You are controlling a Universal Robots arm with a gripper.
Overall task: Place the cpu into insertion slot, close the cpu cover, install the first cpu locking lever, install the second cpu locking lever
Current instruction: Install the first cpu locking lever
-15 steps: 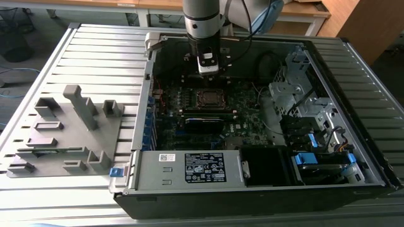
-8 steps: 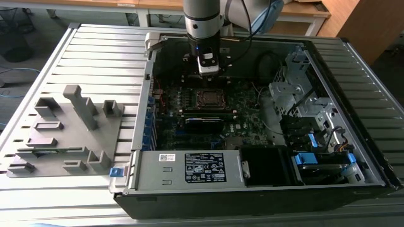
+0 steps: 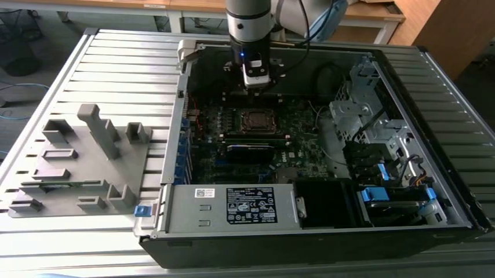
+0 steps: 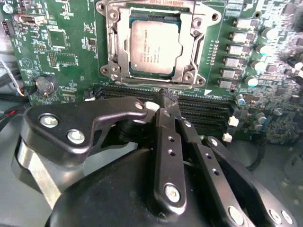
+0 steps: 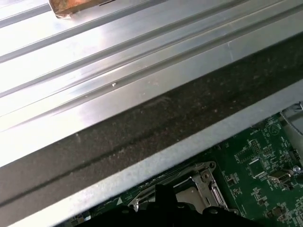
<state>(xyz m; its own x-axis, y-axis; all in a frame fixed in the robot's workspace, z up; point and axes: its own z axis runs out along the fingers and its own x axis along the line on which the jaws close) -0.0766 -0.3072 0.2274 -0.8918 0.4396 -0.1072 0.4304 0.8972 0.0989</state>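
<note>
Above the motherboard (image 3: 255, 130), the arm is pointing straight down inside the open computer case (image 3: 433, 145), its gripper (image 4: 165, 97) hanging with fingers pressed together, holding nothing. The cpu (image 4: 154, 45) is sitting in the insertion slot (image 4: 189, 75), framed by the cpu cover (image 4: 120, 42). Black memory slots (image 4: 203, 109) are lying just beside the fingertips, the case wall near behind.

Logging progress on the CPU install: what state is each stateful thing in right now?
cpu: seated flat in the insertion slot.
cpu cover: down, framing the chip.
gripper: fingers together, holding nothing, beside the socket.
computer case: side open, motherboard exposed.
</note>
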